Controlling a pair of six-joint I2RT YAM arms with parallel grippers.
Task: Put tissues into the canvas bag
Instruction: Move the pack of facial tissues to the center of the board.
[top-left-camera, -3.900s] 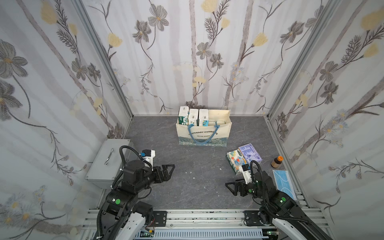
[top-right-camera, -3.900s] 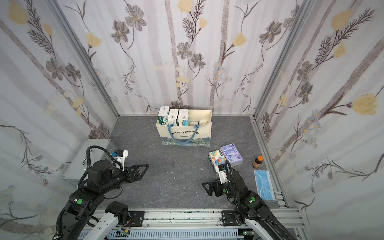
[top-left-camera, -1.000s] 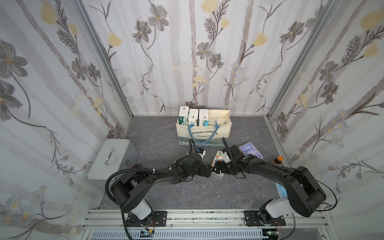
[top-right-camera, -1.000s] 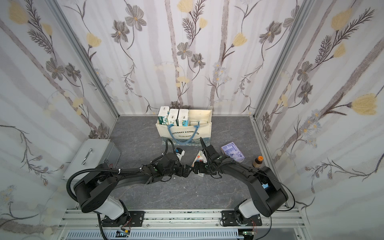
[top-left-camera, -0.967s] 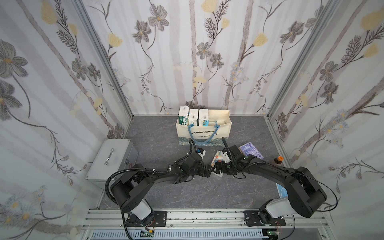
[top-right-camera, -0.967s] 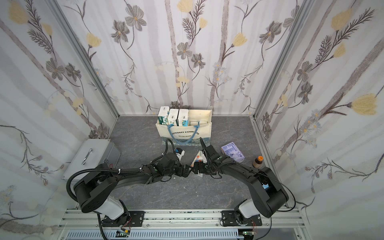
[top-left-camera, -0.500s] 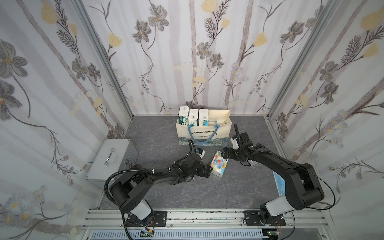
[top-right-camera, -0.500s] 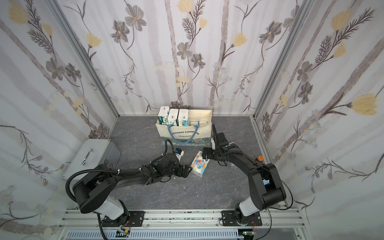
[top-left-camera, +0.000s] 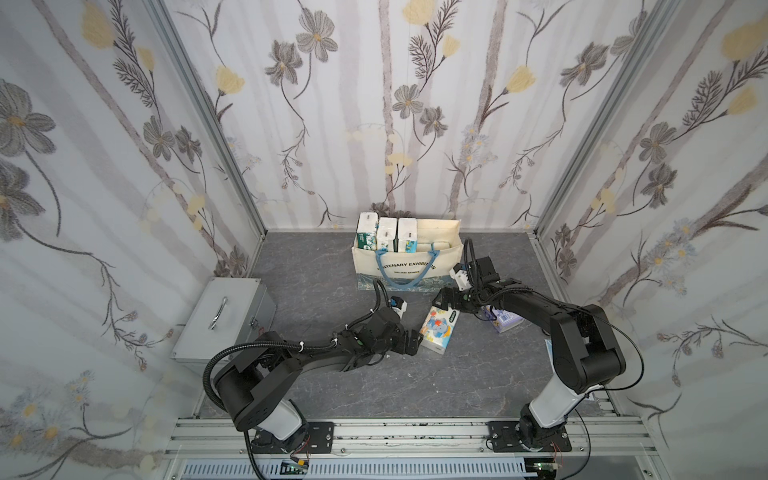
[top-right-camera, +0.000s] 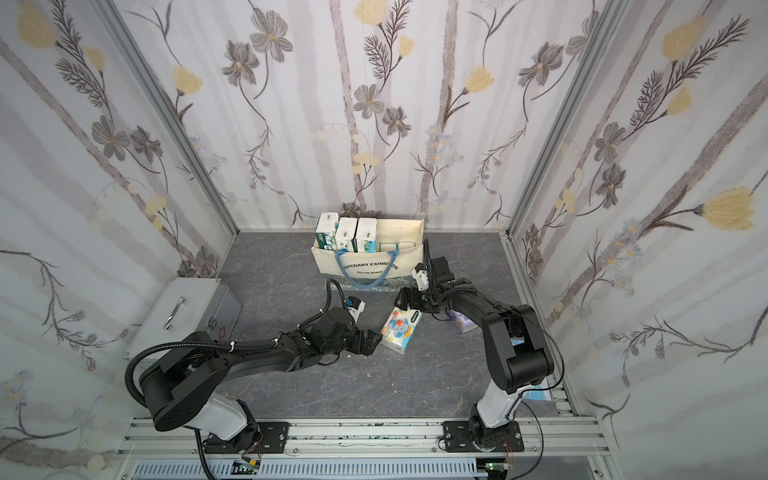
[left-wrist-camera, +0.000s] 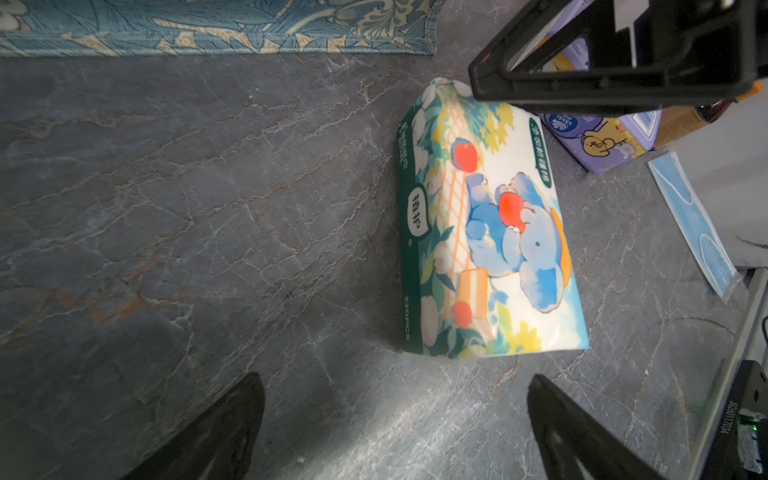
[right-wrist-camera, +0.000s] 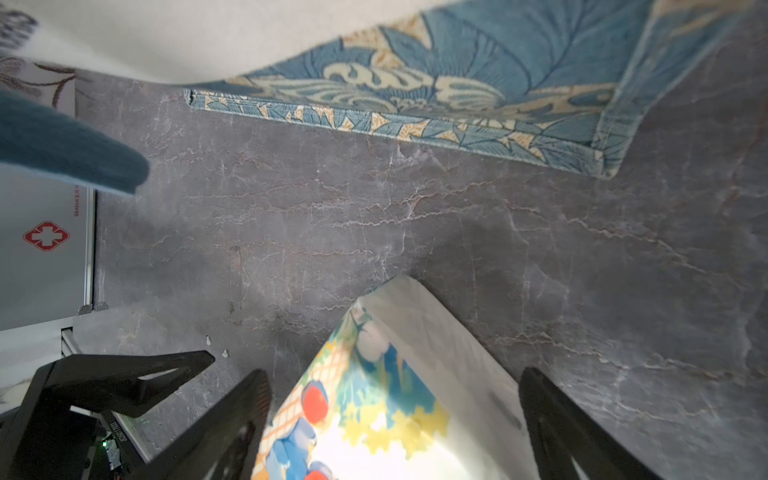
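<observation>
The grey marble-pattern tabletop (top-left-camera: 316, 386) is enclosed by floral-papered walls, and the cream canvas bag with blue strap handles (top-left-camera: 365, 266) stands open at rear centre. The task is judged partly complete. Three white-and-green plastic-wrapped tissue packs (top-left-camera: 387, 235) stand upright in the bag's left end; what fills its remaining space is unclear. Two packs lie outside: the white elephant-print tissue pack (top-left-camera: 439, 330), flat in front of the bag, and a lavender tissue pack (top-left-camera: 505, 322), partly under the right arm. The left gripper (top-left-camera: 412, 344) has its jaws spread and empty, just short of the elephant pack. The right gripper (top-left-camera: 441, 301) has its jaws spread astride the pack's opposite end, not clamped.
</observation>
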